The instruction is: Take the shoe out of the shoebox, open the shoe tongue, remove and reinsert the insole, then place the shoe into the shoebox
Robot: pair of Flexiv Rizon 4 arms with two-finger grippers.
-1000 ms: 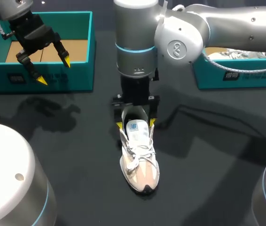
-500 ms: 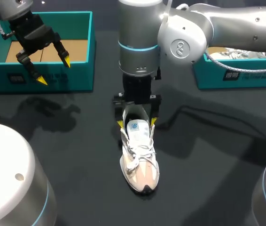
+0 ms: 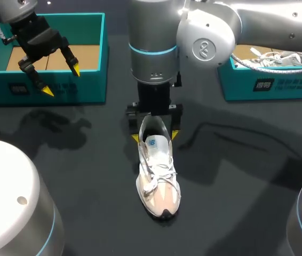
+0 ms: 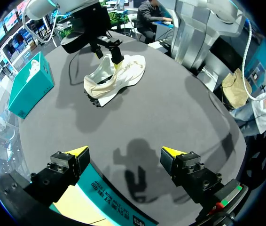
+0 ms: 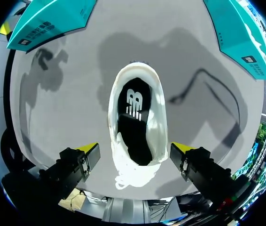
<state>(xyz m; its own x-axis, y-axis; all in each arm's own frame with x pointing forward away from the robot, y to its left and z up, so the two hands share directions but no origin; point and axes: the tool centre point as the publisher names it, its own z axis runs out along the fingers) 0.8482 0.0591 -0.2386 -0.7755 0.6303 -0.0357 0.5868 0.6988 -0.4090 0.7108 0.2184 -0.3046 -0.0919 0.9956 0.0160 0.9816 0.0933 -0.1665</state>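
Out of its box, a pale lace-up shoe [image 3: 159, 181] stands upright near the middle of the dark surface [image 3: 87, 170], with its toe pointing away from the right arm. The right tool [image 3: 155, 136] hangs straight down over the heel. Its yellow-tipped fingers [image 5: 89, 149] are spread wide, one on each side of the collar. The right wrist view shows a gap between each tip and the shoe, so this tool is released and grips nothing. A dark insole [image 5: 134, 117] lies inside the shoe's opening. The left tool [image 3: 61, 81] hovers over the front wall of a teal shoebox [image 3: 87, 88] at the surface's far left, fingers likewise spread and holding nothing. A second teal shoebox [image 3: 279, 85] at the far right holds another white shoe [image 3: 279, 57].
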